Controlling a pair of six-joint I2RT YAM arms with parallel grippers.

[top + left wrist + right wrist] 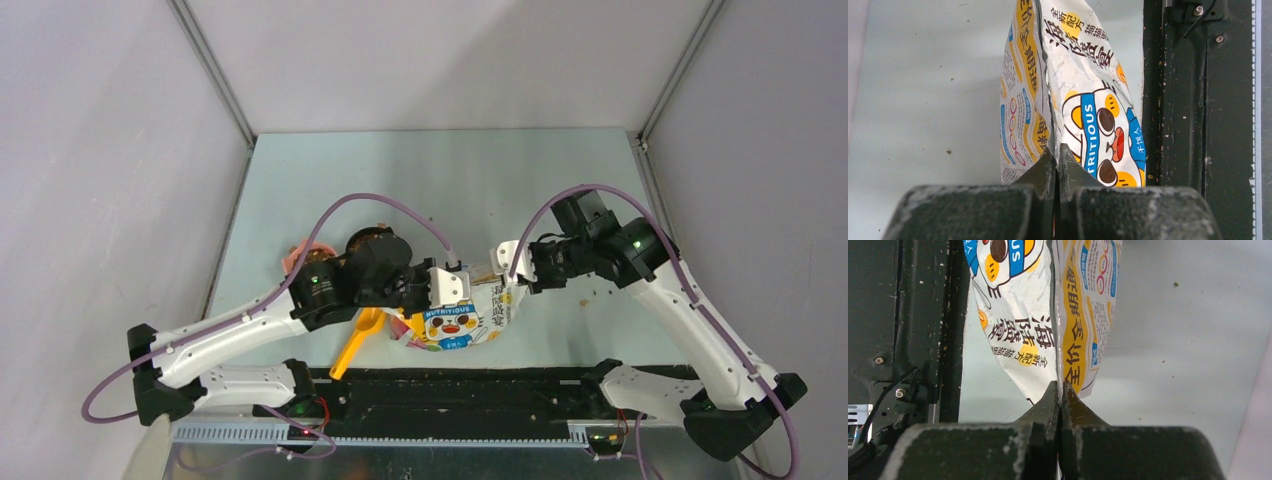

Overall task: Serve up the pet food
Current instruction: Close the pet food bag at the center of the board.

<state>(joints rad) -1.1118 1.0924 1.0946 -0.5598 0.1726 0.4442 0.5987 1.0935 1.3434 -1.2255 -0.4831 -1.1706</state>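
- Both arms have the bag [462, 322] strung between them. It sits by the middle of the table's [420, 180] near edge.
- The left gripper [1057, 155] is pinched closed on the cartoon-face end, with no gap between the jaws. The right gripper [1060, 390] is clamped the same way on the end with the big characters.
- Some brown pet food is visible in the pink thing under the left arm. A few brown specks [588, 301] near the right edge might be strays.
- Tip for this step: move both pinches together. If one arm pulls ahead, the foil creases or slips out.
- Work out which end pours before tipping, because I honestly can't tell where the mouth is.
- The bag's long axis runs gripper to gripper, roughly along the near edge, with the right end a bit further back. The printed face looks up and toward the near edge.
- The yellow scoop [358, 340] lies just left of the bag. The pink thing [296, 256] under the left arm is mostly hidden, maybe the dish.
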